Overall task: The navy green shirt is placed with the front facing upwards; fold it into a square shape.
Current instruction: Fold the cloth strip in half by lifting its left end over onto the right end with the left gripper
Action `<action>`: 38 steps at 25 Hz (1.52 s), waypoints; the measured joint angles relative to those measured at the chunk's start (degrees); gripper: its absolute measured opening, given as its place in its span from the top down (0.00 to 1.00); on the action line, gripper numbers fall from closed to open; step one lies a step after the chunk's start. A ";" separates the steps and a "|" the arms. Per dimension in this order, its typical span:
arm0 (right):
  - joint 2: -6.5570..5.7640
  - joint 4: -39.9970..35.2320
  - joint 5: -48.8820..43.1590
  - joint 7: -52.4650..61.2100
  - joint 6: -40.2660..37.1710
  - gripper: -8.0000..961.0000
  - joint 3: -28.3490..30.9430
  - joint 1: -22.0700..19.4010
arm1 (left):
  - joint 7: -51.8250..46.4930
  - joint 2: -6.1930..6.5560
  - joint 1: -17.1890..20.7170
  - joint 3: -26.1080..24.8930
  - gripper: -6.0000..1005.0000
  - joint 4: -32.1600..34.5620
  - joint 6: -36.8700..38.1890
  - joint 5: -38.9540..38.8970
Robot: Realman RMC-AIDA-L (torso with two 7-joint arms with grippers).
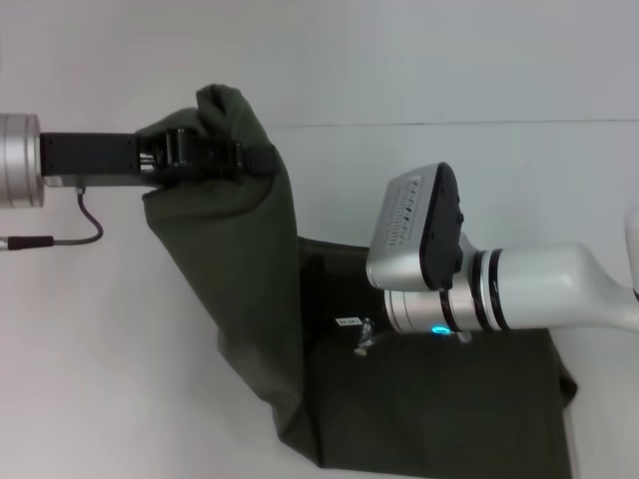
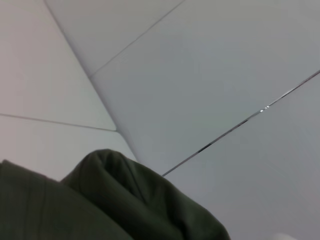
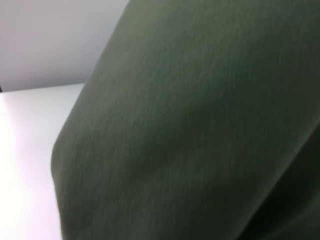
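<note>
My left gripper point(image 1: 205, 160) pinches the navy green shirt point(image 1: 250, 299) aloft; right gripper's fingers hidden, so slipping cloth may collapse the fold.

Plain white table point(image 1: 120, 379), thin seam line point(image 1: 449, 123).

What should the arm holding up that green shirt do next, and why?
Probably carry the cloth across toward the robot's right and lower it. The left gripper is clamped on a raised edge of the navy green shirt, which hangs folded and bunched while the rest lies flat.

Left gripper point(image 1: 200, 155) raised, clamped closed; right arm point(image 1: 539, 289) reaches low across.
</note>
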 joint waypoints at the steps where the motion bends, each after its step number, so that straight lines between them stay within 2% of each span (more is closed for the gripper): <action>1: 0.00 -0.32 0.27 -0.01 0.01 0.99 -0.08 0.04 | 0.01 0.06 0.07 -0.01 0.92 0.31 0.31 -0.36; 8: 0.00 -1.98 0.62 -0.07 0.01 0.99 -0.19 0.19 | -0.17 0.84 0.20 -0.02 0.92 1.47 2.25 -2.65; 22: 0.00 -3.04 4.44 -1.29 -0.05 0.96 -1.36 1.73 | -0.87 1.46 0.19 -0.01 0.92 3.65 3.78 -3.64; 31: 0.00 -2.52 5.10 -1.39 0.78 0.92 -1.49 0.65 | 0.55 -0.42 0.60 0.59 0.92 2.89 3.13 -3.52; 38: -0.40 -2.86 8.07 -0.83 5.55 0.89 -1.03 -4.25 | 1.75 -2.20 0.68 0.92 0.92 2.10 2.84 -3.06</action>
